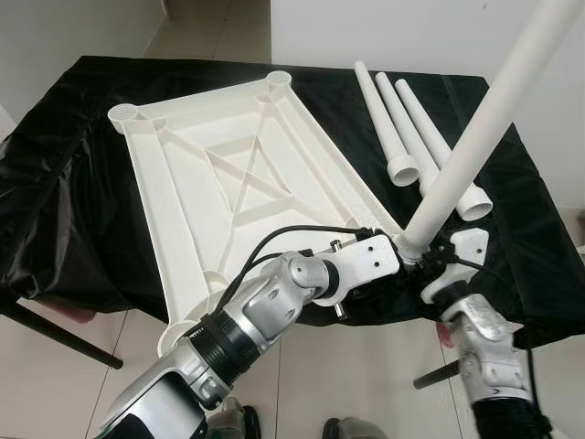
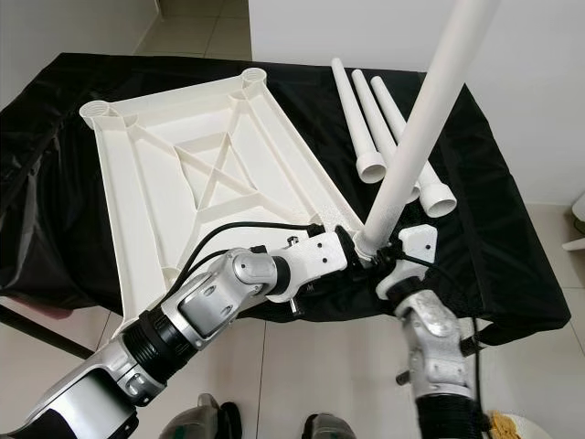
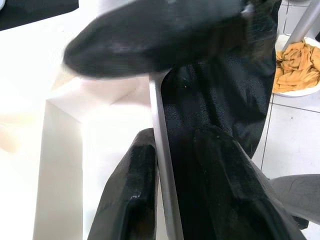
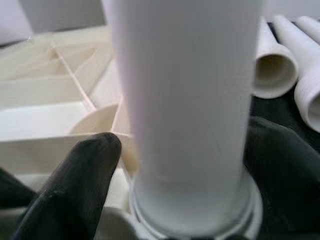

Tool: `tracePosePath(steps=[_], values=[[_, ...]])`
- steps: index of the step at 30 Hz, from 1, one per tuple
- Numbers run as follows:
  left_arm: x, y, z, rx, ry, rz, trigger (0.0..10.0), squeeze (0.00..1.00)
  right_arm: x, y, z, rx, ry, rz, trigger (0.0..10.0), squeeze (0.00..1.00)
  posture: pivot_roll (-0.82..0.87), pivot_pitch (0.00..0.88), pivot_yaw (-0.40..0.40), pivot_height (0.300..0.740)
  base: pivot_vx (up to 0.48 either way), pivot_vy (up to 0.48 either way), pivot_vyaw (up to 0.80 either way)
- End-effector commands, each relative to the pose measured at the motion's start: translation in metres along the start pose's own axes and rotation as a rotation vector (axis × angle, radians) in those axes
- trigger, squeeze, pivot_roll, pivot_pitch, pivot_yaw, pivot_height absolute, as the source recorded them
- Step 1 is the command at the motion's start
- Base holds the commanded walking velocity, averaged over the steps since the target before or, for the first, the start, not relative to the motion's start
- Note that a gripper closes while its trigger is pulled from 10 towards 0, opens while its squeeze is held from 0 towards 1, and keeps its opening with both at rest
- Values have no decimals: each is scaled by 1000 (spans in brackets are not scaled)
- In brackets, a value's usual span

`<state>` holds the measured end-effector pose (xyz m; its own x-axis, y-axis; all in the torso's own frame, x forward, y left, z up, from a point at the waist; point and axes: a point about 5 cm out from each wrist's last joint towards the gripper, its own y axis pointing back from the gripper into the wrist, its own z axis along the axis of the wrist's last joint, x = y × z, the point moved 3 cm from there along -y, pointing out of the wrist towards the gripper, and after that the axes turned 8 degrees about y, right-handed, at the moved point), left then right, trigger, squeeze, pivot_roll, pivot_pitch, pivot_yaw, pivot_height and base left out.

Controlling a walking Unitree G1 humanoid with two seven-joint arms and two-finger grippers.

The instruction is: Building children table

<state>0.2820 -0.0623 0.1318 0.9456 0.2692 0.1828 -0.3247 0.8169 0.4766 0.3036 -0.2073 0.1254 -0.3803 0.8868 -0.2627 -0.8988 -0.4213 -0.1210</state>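
Lower centre of the frame: the right hand (image 1: 422,259) holds one table leg (image 1: 475,131) upright in the upturned tabletop's (image 1: 228,174) corner socket; the left hand (image 1: 388,251) clamps that corner's rim. Three loose legs (image 1: 416,137) lie upper right.

No readable text, label, brand, number or sign appeared on anything in any of the views.

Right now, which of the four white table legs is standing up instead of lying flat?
The leg held by the right gripper, its base at the near-right corner socket of the upturned tabletop. The other three legs lie side by side on the black cloth.
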Motion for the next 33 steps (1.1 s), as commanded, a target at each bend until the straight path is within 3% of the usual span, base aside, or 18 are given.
tracePosePath(steps=[1, 4, 19, 20, 21, 33], values=[[-10, -3, -1, 7, -7, -68, 10000, 0, -5, 5, -8, 19, -2, 21, 10000, 0, -71, 90, 44, 740, 0, 0, 0], [-10, -3, 0, 6, -9, -71, 10000, 0, -12, 6, -10, 29, 2, 49, 10000, 0, -71, 90, 49, 740, 0, 0, 0], [-9, -2, -1, 10, -16, -74, 10000, 0, -16, 9, -26, 75, -34, 162, 10000, 0, -65, 87, 59, 740, 0, 0, 0], [-9, -2, -1, 11, -15, -73, 10000, 0, -17, 9, -27, 75, -38, 161, 9686, 0, -66, 88, 59, 740, 0, 0, 0], [-9, -2, -1, 11, -15, -74, 10000, 0, -18, 10, -27, 67, -51, 163, 0, 0, -67, 89, 58, 740, 0, 0, 0], [-11, -3, -1, 10, -16, -80, 10000, 0, -22, 10, -28, 59, -74, 127, 0, 0, -69, 84, 54, 740, 0, 0, 0]])
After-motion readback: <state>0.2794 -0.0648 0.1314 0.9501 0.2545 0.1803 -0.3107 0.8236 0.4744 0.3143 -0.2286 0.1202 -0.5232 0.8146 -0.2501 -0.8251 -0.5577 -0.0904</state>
